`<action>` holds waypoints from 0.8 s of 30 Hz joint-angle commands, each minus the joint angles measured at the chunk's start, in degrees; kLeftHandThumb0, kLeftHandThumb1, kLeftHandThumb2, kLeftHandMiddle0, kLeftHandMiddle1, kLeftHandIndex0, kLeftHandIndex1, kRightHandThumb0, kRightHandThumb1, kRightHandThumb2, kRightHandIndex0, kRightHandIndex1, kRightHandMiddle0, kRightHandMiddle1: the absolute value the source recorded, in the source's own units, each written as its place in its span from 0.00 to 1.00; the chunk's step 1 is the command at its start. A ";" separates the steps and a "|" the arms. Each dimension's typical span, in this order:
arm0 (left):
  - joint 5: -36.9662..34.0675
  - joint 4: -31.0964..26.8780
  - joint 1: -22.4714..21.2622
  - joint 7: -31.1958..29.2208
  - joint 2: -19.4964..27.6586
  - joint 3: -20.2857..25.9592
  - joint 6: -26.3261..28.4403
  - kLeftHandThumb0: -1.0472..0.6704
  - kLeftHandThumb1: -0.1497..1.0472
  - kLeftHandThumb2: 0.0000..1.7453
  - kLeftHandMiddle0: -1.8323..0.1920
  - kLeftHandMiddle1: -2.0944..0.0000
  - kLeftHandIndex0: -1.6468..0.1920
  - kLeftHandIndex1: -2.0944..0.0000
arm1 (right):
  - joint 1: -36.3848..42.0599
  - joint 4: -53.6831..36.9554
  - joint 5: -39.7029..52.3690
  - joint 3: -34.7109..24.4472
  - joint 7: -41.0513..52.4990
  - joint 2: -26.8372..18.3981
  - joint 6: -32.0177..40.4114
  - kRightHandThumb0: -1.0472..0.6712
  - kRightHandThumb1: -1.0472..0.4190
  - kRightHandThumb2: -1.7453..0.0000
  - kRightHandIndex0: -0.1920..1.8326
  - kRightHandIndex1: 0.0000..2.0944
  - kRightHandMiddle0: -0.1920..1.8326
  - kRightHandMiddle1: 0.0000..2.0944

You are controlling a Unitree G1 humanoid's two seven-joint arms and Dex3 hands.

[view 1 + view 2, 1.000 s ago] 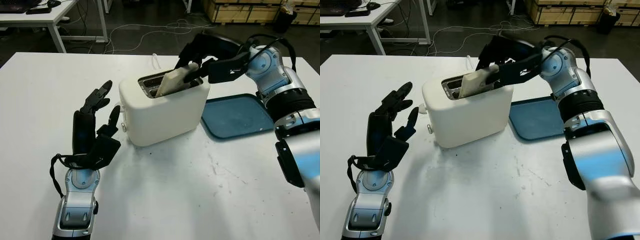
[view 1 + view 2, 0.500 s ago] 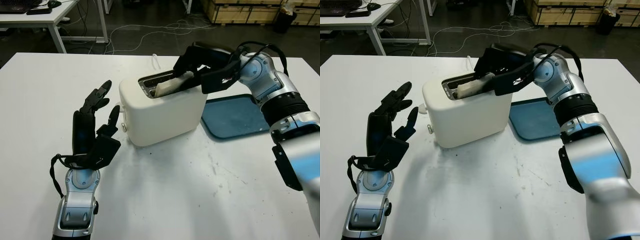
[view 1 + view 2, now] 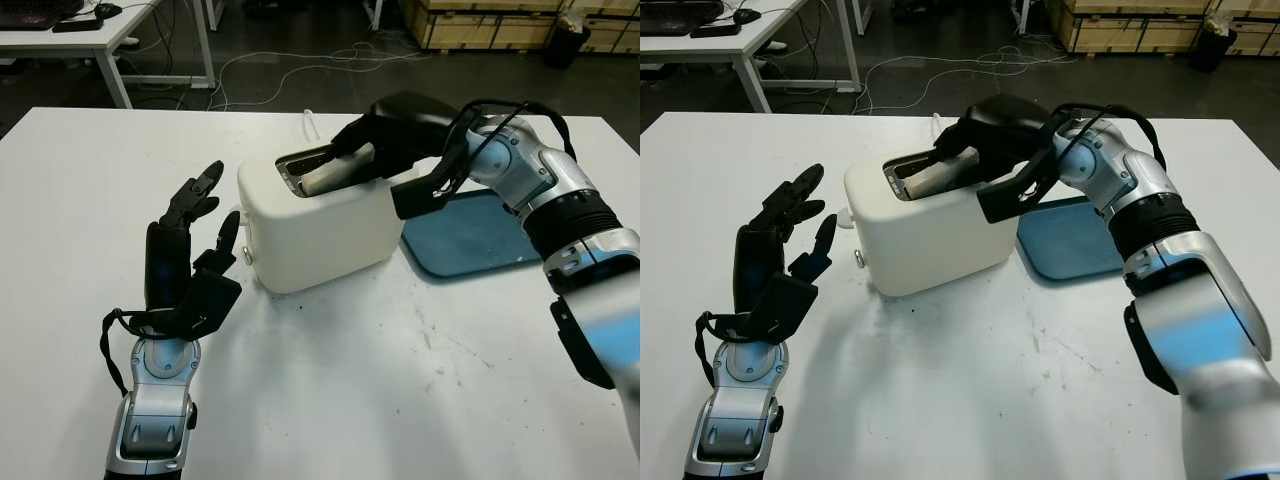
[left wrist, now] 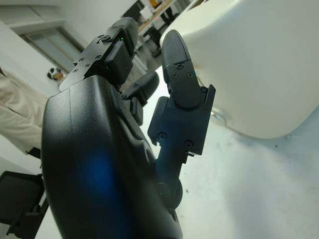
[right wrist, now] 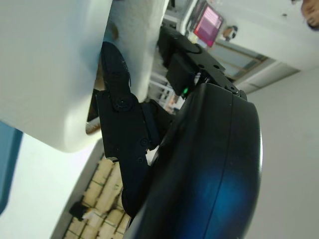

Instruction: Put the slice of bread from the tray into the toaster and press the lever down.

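My right hand (image 3: 385, 135) is over the top of the toaster (image 3: 325, 225), fingers curled around the slice of bread (image 3: 335, 170), which sits low and slanted in the slot with a pale edge still above the rim. The toaster stands near the middle of the worktop (image 3: 420, 390), and the blue tray (image 3: 470, 235) lies just beside it, toward the worktop's right edge, with no bread on it. My left hand (image 3: 190, 265) is open, upright above the worktop off the toaster's left end, close to the small knob there but not touching it. The main risk, as I judge it, is the tilt: if I let go while the slice leans across the slot it may jam on the rim rather than drop, and pressing the lever then would crush or tear it. Pushing harder from above could also shove the light toaster toward the left edge of the worktop or tip it. My thumb hangs along the toaster's right side, and it could snag the body as I pull away. I cannot tell where the lever sits, so reaching blind with either hand could miss it.
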 commanded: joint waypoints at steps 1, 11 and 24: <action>0.17 -0.44 0.40 -0.19 0.02 -0.14 0.06 0.36 0.89 0.27 0.81 0.58 0.63 0.99 | -0.16 -1.39 0.34 -1.21 0.35 -1.34 -0.18 0.28 0.17 0.99 0.10 0.09 0.22 0.00; 0.74 0.03 0.14 -0.11 0.44 -0.05 -0.44 0.35 0.89 0.27 0.81 0.57 0.63 0.99 | -1.57 -11.98 0.59 -7.18 -0.20 -5.35 2.33 0.22 0.09 0.99 0.10 0.11 0.19 0.00; 0.78 -0.14 -0.12 -0.18 0.50 0.01 -0.50 0.36 0.89 0.27 0.81 0.57 0.63 0.99 | 7.67 -22.39 -2.42 -11.14 -8.26 -7.48 -0.54 0.17 0.09 0.75 0.09 0.21 0.21 0.01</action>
